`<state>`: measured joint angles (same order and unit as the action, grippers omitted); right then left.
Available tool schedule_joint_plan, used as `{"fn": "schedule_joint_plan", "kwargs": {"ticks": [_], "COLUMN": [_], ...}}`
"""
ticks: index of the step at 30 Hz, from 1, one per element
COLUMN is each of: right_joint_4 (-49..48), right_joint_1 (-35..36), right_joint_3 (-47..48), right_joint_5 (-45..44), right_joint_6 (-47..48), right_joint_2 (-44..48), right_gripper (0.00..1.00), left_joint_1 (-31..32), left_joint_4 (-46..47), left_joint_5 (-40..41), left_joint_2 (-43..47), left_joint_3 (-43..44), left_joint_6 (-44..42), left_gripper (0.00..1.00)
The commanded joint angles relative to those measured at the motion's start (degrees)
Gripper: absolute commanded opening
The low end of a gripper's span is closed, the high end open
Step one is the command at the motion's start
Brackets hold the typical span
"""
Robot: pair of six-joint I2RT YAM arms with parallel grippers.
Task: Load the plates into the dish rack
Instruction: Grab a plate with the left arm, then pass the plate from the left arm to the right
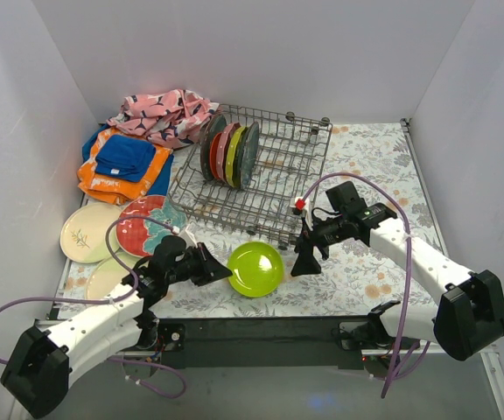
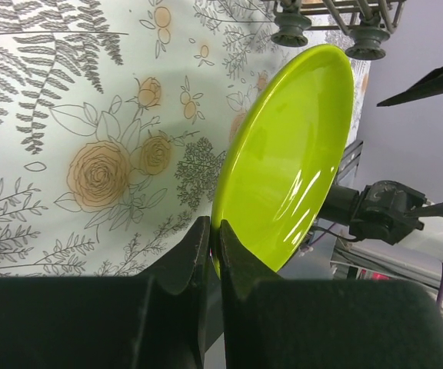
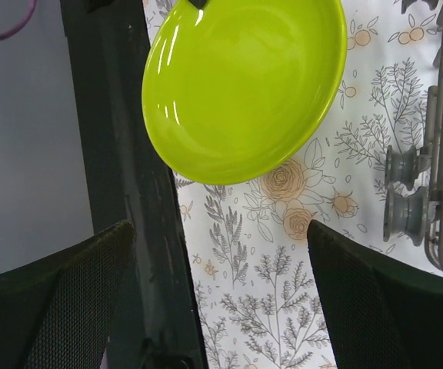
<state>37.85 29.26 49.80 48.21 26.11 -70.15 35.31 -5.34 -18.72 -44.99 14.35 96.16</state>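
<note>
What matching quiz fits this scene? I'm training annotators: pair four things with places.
1 lime green round ceramic plate
2 red round plate with teal flower
3 blue-grey round plate
4 blue folded cloth

A upright in the dark grey wire dish rack
B rim pinched by the left fingers
C on the orange cloth
D flat on the table

Pairs: 1-B, 2-D, 3-A, 4-C

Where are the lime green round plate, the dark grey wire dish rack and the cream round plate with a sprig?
lime green round plate [image 1: 255,268]: top view, middle of its face.
dark grey wire dish rack [image 1: 294,166]: top view, bare wire floor.
cream round plate with a sprig [image 1: 84,234]: top view, its middle.
</note>
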Motion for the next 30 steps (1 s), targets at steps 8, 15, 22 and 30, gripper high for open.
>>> {"fn": "schedule_joint_plan", "kwargs": {"ticks": [8,15,22,30], "right_joint_4": [-9.98,-11.13,-11.65,-12.97], "right_joint_1": [-0.60,-1.39,-4.20,-6.75], "right_joint_3": [-1.73,-0.94,0.91,2.05], "right_joint_5": [0.05,0.49,2.77,6.71], "right_joint_6": [-20.83,-24.34,-28.39,-31.64], "right_joint_2": [-0.16,-0.60,-1.92,-3.32], "right_gripper": [0.98,0.97,0.55,0.04], "left_joint_1": [-0.24,-0.07,0.02,0.02], "left_joint_4": [10.61,12.64,13.43,15.09], "left_joint_5": [-7.29,-9.05,-9.05,-10.46], "left_joint_2": [-5.89,-9.49,-11.87,-14.59], "left_joint_3": [4.89,8.85,11.22,13.33], "left_joint_6": [-0.36,-0.53,-0.97,0.52], "left_gripper": [0.00,0.00,0.00,0.17]}}
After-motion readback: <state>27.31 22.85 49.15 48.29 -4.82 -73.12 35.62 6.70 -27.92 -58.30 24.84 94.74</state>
